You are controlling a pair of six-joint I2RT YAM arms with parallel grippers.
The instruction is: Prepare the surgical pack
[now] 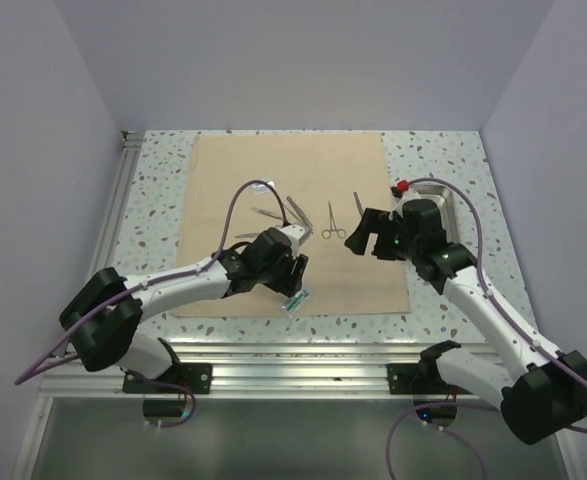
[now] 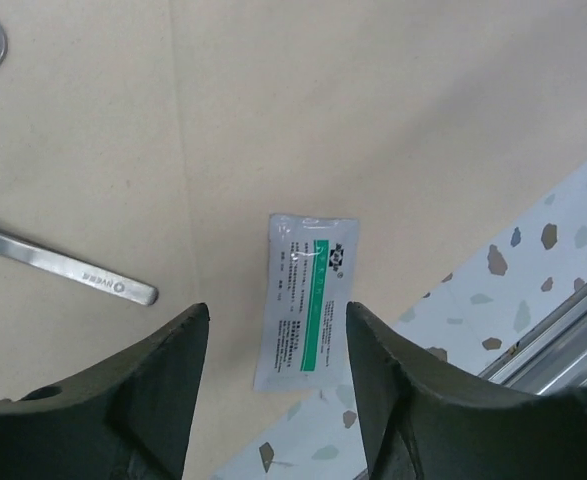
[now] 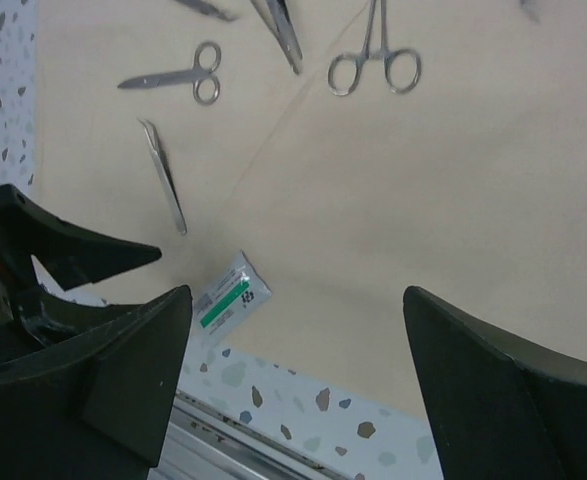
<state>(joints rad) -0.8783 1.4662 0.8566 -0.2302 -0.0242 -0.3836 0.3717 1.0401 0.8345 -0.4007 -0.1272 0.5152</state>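
Left claw hangs partly open over the white, green-striped packet, apparently not touching it. The packet straddles the near edge of the tan cloth sheet on the speckled bench. Right claw gapes wide above the cloth, empty.

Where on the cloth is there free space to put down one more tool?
The far strip of the cloth is bare, and so is its near right corner, right of the packet. Around the forceps in the middle it is crowded.
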